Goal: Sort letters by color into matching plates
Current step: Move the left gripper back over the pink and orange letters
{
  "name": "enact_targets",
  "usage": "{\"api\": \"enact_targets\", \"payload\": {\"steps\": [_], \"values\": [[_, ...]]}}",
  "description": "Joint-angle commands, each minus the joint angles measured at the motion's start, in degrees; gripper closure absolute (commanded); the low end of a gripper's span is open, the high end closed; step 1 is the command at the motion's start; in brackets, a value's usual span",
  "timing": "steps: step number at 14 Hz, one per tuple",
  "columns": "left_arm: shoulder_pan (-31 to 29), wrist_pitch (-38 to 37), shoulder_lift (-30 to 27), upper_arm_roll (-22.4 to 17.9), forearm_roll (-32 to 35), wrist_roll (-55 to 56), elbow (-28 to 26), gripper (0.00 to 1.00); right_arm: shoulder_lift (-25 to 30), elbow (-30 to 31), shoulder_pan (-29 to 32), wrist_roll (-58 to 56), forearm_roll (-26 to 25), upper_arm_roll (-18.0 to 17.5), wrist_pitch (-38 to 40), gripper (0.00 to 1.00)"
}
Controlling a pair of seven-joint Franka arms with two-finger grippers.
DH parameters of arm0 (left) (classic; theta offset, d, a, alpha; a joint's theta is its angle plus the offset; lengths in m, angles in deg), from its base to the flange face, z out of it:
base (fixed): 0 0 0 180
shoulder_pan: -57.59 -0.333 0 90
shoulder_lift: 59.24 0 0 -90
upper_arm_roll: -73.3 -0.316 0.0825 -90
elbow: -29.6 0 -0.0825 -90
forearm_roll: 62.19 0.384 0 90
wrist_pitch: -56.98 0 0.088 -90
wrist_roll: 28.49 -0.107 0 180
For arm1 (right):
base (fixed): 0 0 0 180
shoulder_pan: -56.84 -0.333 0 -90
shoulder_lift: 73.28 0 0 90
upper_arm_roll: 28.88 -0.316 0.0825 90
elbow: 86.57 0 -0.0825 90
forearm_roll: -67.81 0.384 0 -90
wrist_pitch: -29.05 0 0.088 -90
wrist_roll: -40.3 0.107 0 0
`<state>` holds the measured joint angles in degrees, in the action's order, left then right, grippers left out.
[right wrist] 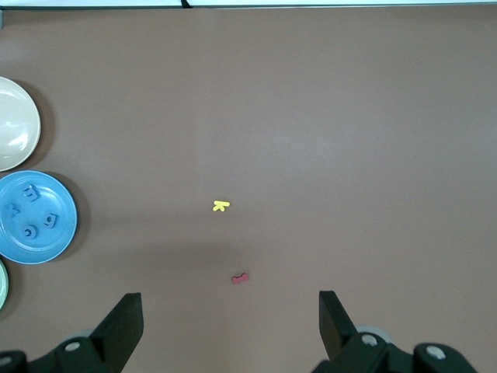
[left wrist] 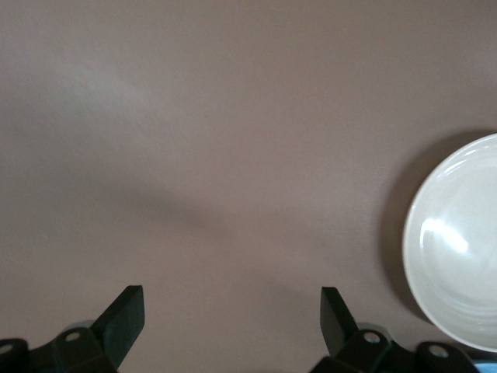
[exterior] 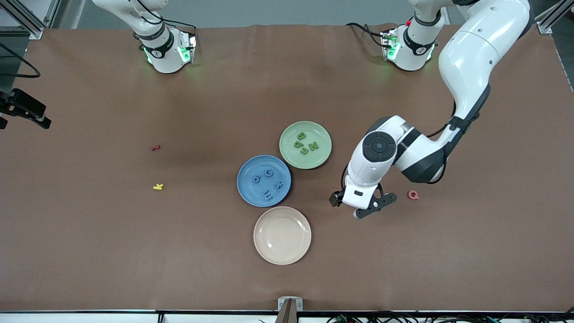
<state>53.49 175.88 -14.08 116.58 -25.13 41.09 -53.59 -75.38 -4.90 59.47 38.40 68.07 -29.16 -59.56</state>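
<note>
Four flat blue letters [exterior: 268, 181] are seen in the glossy round blue plate [exterior: 245, 188], four green letters [exterior: 305, 143] in the pale green plate [exterior: 322, 154], while the left gripper [exterior: 364, 210] is held wide over bare brown tabletop [exterior: 134, 251] and the right gripper [right wrist: 230, 326], equally wide, is kept waiting.
</note>
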Motion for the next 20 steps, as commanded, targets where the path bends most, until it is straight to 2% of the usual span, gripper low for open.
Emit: {"api": "enact_targets", "payload": {"steps": [1, 5, 9, 11, 13, 16, 18, 20], "values": [[-0.3, -3.3, -1.4, -1.3, 0.6, -5.1, 1.7, 0.0, -0.1, -0.9, 1.0, -0.2, -0.9, -0.9, 0.5, 0.0], [-4.8, -6.2, -4.5, -0.8, 0.4, -13.8, 1.8, 0.0, -0.1, -0.9, 1.1, -0.3, -0.9, -0.7, 0.6, 0.0], [-5.3, -11.3, -9.7, -1.1, -0.8, -21.0, 1.8, 0.0, -0.1, -0.9, 1.5, -0.3, -0.8, -0.8, 0.6, 0.0], [-5.7, -13.9, -13.1, -2.3, -4.9, -25.6, 1.8, 0.0, -0.1, -0.9, 1.5, -0.2, -0.8, -0.8, 0.6, 0.0], [-4.1, -15.5, -18.2, -8.1, -12.5, -31.4, 1.6, 0.0, -0.1, -0.9, 1.5, -0.2, -0.8, -0.8, 0.6, 0.0], [0.1, -19.1, -24.9, -19.5, -24.8, -40.5, 1.5, 0.0, -0.1, -0.9, 1.5, -0.2, -0.9, -0.8, 0.6, 0.0], [1.1, -23.2, -28.4, -23.7, -29.7, -45.0, 1.4, 0.0, -0.1, -0.9, 1.5, -0.2, -0.9, -0.8, 0.5, 0.0], [1.5, -26.5, -31.0, -25.9, -31.0, -48.7, 1.3, 0.0, -0.1, -0.9, 1.5, -0.2, -0.9, -0.8, 0.5, 0.0]]}}
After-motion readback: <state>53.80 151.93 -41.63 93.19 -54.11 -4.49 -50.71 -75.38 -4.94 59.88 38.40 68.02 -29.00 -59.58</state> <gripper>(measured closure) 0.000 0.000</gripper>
